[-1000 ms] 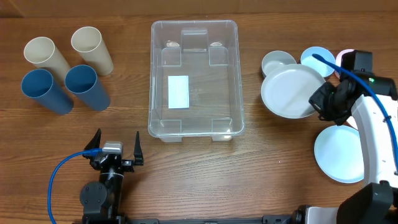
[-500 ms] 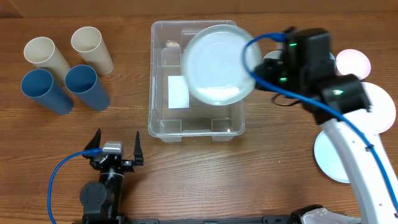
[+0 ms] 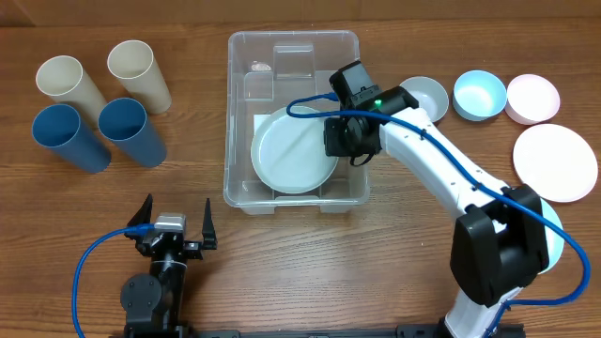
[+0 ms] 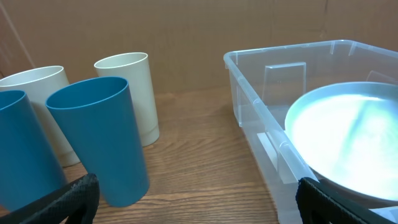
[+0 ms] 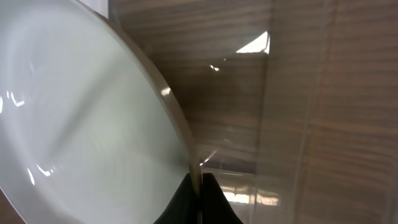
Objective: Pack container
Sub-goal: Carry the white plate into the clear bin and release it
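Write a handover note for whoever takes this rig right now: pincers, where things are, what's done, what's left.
Left pincer: open, empty, away from the container.
Right pincer: shut on the rim of the white plate, inside the container.
Done: that plate is in, not yet released.
Left: four cups at left; three bowls and two more plates at right.

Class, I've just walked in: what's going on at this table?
The right pincer grips a pale plate by its rim, holding it inside the clear container. The left pincer sits open, holding nothing. Four cups, some bowls and two other plates sit outside the container.
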{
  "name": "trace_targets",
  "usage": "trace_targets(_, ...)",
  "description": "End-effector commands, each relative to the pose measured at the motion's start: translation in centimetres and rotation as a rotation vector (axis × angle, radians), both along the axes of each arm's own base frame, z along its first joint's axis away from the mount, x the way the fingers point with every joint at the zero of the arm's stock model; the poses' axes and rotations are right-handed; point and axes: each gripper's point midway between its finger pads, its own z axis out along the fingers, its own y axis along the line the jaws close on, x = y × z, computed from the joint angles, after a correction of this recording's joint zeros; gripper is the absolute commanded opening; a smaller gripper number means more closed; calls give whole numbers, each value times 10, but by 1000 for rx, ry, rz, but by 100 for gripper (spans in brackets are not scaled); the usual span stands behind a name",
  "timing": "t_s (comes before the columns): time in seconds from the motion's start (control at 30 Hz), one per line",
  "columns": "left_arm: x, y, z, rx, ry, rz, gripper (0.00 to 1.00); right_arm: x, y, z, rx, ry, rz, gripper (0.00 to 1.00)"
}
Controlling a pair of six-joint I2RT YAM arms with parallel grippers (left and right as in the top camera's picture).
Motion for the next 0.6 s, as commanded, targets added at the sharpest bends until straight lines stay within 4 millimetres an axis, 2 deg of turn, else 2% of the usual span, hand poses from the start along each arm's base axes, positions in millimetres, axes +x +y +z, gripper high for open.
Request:
trace_targets(0.0, 0, 0, 0, 1, -4, -6, 100, -10, -9, -20, -38, 38, -8, 4)
trace_targets(0.17, 0, 0, 0, 1, -4, -6, 100, -15, -11, -39, -43, 41, -6, 4)
trace_targets(0.3, 0, 0, 0, 1, -4, -6, 100, -9, -8, -38, -32, 17, -1, 4)
trace_targets(0.4, 0, 0, 0, 1, -4, -6, 100, -10, -5, -38, -20, 16, 29, 27)
trace_targets(0.57, 0, 0, 0, 1, -4, -6, 100, -11, -3, -37, -17, 13, 81, 31)
